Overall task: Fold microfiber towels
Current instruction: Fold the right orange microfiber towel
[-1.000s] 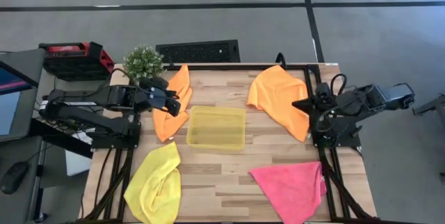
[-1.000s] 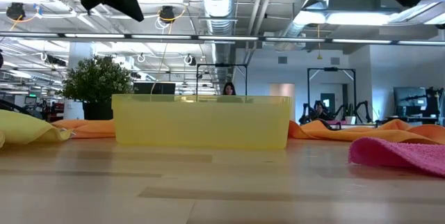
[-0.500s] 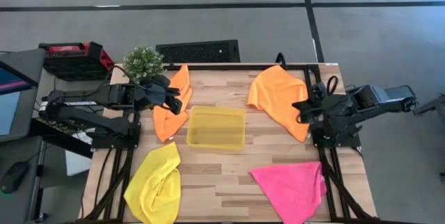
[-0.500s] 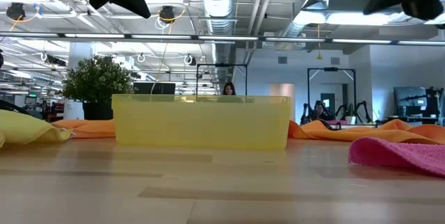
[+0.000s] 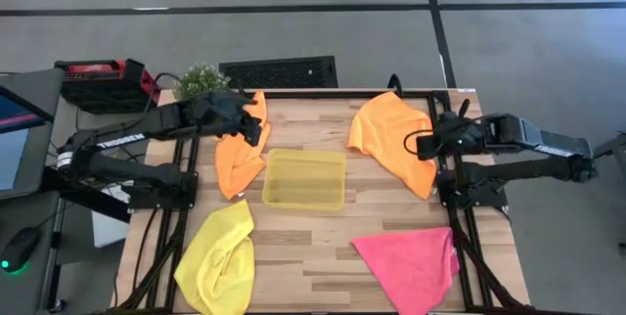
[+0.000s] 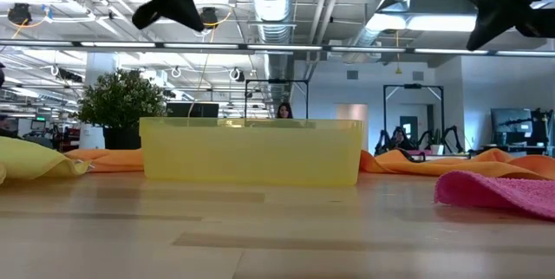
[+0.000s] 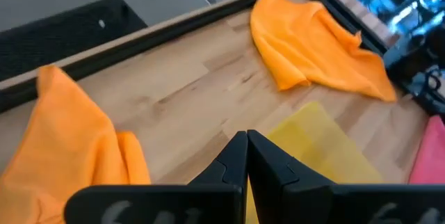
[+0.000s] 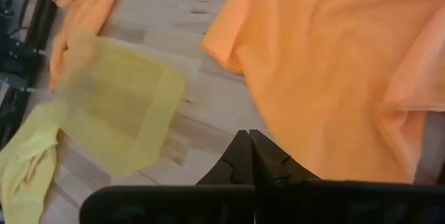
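The left gripper (image 5: 256, 129) is closed and empty, up above the left orange towel (image 5: 238, 154). The right gripper (image 5: 421, 146) is closed and empty too, above the right orange towel (image 5: 391, 139).

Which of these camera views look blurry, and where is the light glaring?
Right wrist view: the yellow tray is smeared and soft, the orange towel sharper. Left wrist view: fairly crisp, with bright glare at the far table edge. Low view: both arms are dark silhouettes against bright ceiling lights. High view: evenly lit, sharp.
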Robot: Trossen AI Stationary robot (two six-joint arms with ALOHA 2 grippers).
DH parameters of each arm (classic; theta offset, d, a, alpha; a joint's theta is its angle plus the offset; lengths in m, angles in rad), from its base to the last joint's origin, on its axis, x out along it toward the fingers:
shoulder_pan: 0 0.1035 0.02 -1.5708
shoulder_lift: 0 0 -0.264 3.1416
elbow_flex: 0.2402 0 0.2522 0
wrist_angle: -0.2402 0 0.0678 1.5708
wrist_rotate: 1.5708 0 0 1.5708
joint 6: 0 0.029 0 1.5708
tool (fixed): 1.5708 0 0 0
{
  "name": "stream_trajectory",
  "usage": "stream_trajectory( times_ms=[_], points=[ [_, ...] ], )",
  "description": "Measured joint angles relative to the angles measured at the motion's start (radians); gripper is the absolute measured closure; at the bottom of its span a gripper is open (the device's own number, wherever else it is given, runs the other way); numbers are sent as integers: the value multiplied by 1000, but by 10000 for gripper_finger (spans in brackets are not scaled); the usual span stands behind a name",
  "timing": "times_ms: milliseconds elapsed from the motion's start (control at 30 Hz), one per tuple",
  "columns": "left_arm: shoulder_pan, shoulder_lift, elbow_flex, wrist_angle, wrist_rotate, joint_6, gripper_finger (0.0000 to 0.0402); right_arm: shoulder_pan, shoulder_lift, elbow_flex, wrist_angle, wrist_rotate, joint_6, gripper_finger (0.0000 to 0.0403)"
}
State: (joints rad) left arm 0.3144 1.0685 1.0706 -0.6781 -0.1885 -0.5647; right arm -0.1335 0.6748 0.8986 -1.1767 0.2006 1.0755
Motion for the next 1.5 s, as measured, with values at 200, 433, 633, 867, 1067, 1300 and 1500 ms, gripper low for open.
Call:
stream_trajectory(
  times_ms=[200, 433, 633, 867, 1067, 1300, 1500],
  points=[
    [43, 211, 137, 15, 80, 236, 401, -85, 44, 0, 3, -80, -107, 399],
    [34, 493, 390, 1, 174, 432, 377, -105, 52, 1, 10, -99, -141, 396],
    [-1, 687, 589, -7, 219, 673, 313, -104, 52, 71, 2, -97, -185, 396],
    [-37, 876, 686, 17, 217, 856, 270, -104, 51, 134, 3, -61, -243, 396],
    [-55, 951, 723, 23, 217, 839, 267, -104, 64, 133, -49, -100, -291, 396],
    [-56, 938, 732, 41, 208, 806, 267, -146, 143, 90, -206, -102, -234, 396],
    [-54, 936, 765, 42, 204, 812, 267, -267, 281, 84, -264, -99, -326, 395]
  ],
)
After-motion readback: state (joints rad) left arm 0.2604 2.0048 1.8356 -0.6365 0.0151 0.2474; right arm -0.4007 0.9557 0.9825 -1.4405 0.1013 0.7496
